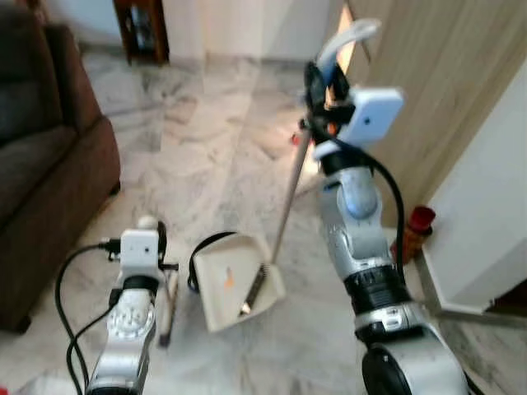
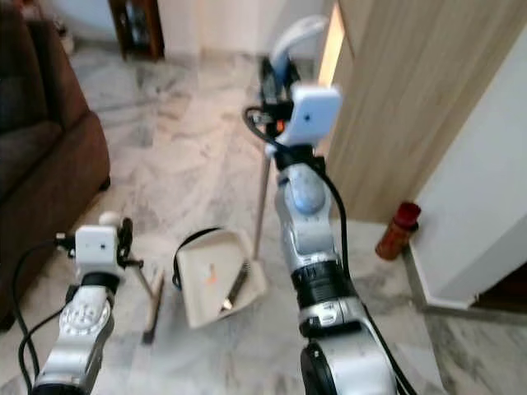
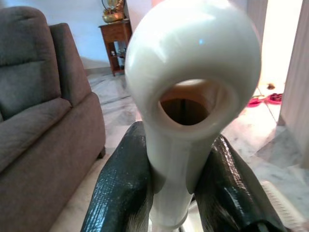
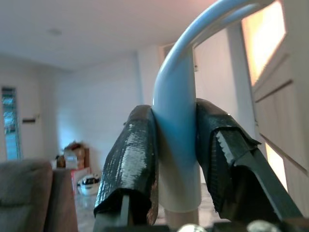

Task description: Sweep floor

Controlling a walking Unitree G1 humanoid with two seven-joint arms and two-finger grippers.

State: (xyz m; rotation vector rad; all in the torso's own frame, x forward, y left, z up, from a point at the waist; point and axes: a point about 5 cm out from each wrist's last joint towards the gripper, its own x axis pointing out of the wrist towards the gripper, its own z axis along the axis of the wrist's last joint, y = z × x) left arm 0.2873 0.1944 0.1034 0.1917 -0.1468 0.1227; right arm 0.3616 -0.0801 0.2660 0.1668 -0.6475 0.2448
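Observation:
A cream dustpan lies on the marble floor ahead, with a small orange scrap inside. The broom's white handle end with a round hole is clamped between my left gripper's black fingers, low on the left. A thin pole slants from that gripper to the floor. My right gripper, raised at upper centre, is shut on the pale blue curved top of the dustpan's handle. The dustpan's shaft slants down, and a dark piece of litter rests in the dustpan.
A brown sofa fills the left side. A wooden panel and a white wall close the right, with a red bottle on the floor at their foot. A dark wooden table stands far back.

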